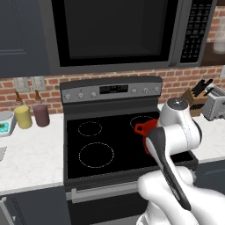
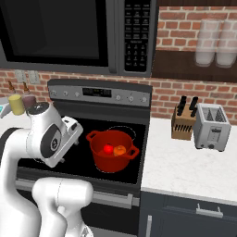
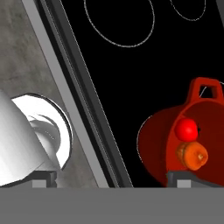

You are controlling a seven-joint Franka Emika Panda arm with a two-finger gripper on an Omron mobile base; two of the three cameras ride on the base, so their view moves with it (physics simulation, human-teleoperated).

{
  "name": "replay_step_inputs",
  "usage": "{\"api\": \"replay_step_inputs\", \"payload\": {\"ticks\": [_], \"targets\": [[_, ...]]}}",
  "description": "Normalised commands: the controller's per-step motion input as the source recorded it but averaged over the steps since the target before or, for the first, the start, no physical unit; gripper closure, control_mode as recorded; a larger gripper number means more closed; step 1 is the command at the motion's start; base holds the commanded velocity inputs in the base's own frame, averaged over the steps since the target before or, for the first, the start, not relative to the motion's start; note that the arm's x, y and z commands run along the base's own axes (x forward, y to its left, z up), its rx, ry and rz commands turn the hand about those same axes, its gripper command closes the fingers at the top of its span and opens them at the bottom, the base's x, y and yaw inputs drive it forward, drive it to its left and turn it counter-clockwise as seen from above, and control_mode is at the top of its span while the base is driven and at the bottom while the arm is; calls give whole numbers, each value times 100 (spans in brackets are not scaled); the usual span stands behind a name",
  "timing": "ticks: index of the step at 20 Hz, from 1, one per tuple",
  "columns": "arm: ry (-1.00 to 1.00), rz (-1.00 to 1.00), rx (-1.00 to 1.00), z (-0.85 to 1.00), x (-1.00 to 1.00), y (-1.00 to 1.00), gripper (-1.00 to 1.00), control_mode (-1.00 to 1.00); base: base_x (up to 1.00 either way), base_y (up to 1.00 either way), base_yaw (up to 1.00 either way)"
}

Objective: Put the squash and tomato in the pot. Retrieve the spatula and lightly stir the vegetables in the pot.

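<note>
From the right base view we see the pot (image 2: 112, 150) whole on the near right burner of the stove (image 2: 78, 159), with the tomato (image 2: 108, 149) on the left and the squash (image 2: 120, 150) just beside it on the right, both inside. In the left base view our arm (image 1: 173, 145) covers most of the pot (image 1: 143, 128), leaving one handle. In the hand view the gripper (image 3: 111, 178) stands wide open, holding nothing, and the pot (image 3: 166, 144) is cut off at the right edge.
</note>
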Motion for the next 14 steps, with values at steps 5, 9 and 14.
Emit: {"api": "replay_step_inputs", "payload": {"ticks": [5,9,14], "targets": [[0,0,0,0,-3,1,-100,100,-14,34,0],[0,0,0,0,0,0,-100,100,-14,75,0],[0,0,0,0,0,0,-100,100,-1,63,0]]}}
